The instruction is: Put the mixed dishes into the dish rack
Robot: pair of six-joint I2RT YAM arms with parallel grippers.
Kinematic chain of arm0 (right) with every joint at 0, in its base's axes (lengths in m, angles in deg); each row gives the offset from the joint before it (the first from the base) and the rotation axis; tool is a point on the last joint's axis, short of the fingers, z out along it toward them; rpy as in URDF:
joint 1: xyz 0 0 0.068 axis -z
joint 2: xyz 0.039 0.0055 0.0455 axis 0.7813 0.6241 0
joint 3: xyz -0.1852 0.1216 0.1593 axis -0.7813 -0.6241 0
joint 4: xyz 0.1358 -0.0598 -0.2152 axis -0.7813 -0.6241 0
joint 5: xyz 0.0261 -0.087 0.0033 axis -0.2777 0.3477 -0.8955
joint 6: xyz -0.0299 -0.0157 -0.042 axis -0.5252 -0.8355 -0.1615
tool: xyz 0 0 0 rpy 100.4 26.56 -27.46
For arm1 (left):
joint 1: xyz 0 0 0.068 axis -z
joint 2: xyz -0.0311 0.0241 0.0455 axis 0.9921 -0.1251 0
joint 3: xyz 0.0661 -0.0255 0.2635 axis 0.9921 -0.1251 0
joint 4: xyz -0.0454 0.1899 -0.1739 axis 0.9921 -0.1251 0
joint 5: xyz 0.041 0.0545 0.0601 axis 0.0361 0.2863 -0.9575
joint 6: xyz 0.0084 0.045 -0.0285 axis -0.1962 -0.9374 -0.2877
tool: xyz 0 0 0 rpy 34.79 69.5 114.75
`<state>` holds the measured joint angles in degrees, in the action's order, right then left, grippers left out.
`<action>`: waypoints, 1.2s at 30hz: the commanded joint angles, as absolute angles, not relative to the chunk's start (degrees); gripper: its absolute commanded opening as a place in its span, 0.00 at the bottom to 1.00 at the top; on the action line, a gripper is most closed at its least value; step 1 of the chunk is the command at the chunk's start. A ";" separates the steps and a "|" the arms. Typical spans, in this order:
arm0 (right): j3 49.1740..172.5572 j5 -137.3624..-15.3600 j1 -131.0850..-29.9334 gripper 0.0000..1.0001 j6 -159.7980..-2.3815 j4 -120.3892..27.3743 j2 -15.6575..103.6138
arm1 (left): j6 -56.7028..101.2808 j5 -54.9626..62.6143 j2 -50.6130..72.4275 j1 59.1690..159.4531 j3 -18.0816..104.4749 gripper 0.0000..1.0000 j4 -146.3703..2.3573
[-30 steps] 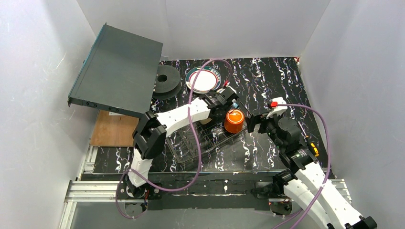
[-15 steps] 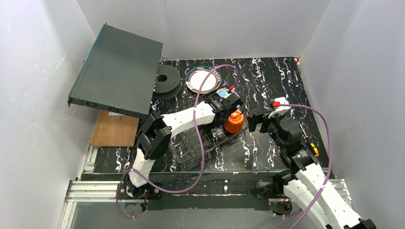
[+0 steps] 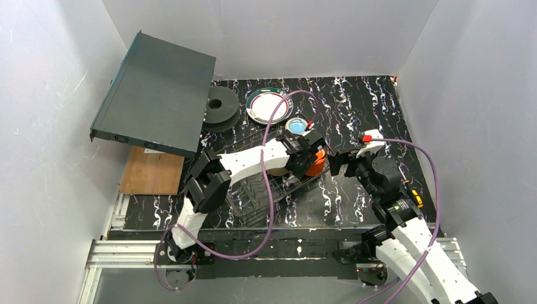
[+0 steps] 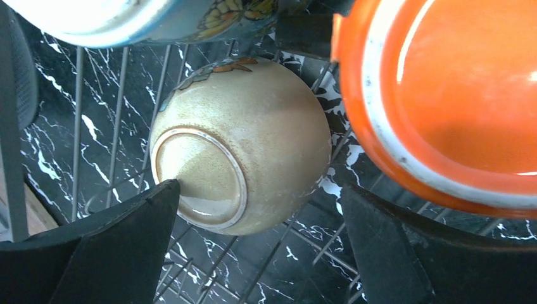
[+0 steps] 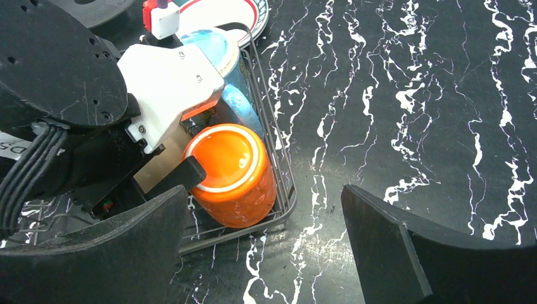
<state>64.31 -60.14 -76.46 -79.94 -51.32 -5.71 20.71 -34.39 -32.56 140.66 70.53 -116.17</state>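
The dish rack (image 3: 250,196) lies on the table in front of the left arm. In it, at its right end, are the cream bowl (image 4: 253,133), lying on its side with its foot toward the camera, the orange cup (image 4: 443,88) and the blue mug (image 3: 296,125). My left gripper (image 4: 259,253) is open low over the rack, and its left finger is beside the bowl's foot. My right gripper (image 5: 266,253) is open and empty just right of the rack, near the orange cup (image 5: 231,174). The green-and-red rimmed plate (image 3: 269,104) lies behind the rack. The red-patterned plate is not visible.
A black spool-like disc (image 3: 218,104) and a tilted grey-black box (image 3: 158,88) are at the back left. A wooden board (image 3: 152,171) lies left of the rack. A yellow-handled screwdriver (image 3: 413,192) lies by the right arm.
My left gripper has moved nearer and down, from over the blue mug to the bowl and orange cup. The mug now stands uncovered. The right arm has hardly moved.
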 commanded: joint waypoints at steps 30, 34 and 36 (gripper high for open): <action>107.98 -67.17 -73.24 0.98 -59.36 -63.09 34.99 | 35.89 -24.46 23.86 138.57 56.08 0.98 -123.60; 118.41 -75.37 -70.55 0.98 -58.90 -63.07 46.57 | 37.23 -24.83 30.16 138.53 54.30 0.98 -125.41; 123.63 -78.65 -69.48 0.98 -58.98 -63.85 52.81 | 37.50 -25.48 33.06 138.53 52.80 0.98 -125.29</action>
<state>114.47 -69.52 -71.59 -60.07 -63.12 44.68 35.48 -24.80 28.29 138.80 55.08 -122.80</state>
